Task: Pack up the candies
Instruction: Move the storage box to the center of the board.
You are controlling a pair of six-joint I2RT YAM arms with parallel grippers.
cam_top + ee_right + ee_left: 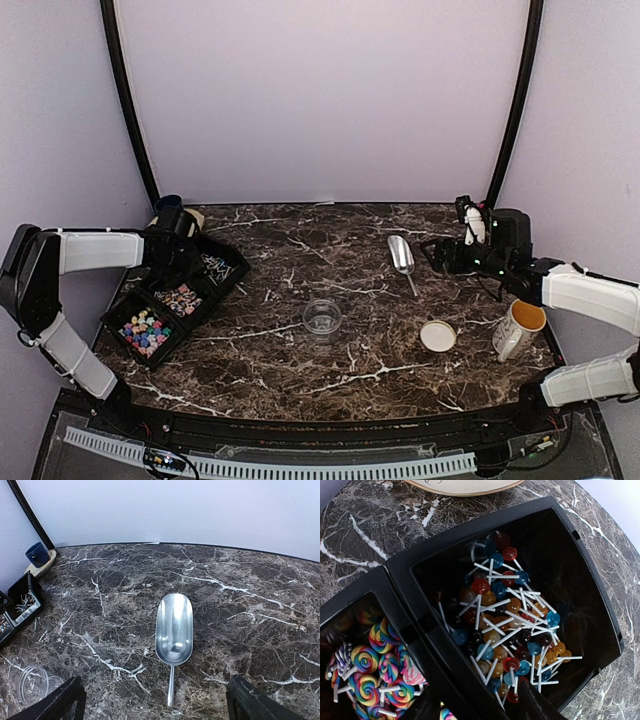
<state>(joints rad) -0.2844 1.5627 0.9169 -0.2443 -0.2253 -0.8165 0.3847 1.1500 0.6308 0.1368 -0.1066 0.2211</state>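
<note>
The candies lie in a black divided tray (113, 322) at the table's left: bright mixed ones (146, 332), pinkish ones (180, 298), and small stick lollipops (512, 625) beside swirl lollipops (375, 665). My left gripper (482, 707) hangs low over the tray (560, 535). It is open and straddles the wall between two compartments: one finger (425, 709) is on the swirl side, the other (540, 705) is among the small lollipops. My right gripper (159, 700) stands wide open, with nothing between its fingers, just short of the handle of a metal scoop (174, 625).
A clear open jar (322, 318) stands mid-table, with a round tan lid (438, 336) to its right and a white mug (520, 328) by the right arm. The scoop (401, 255) lies right of centre. A blue cup (170, 208) stands behind the tray.
</note>
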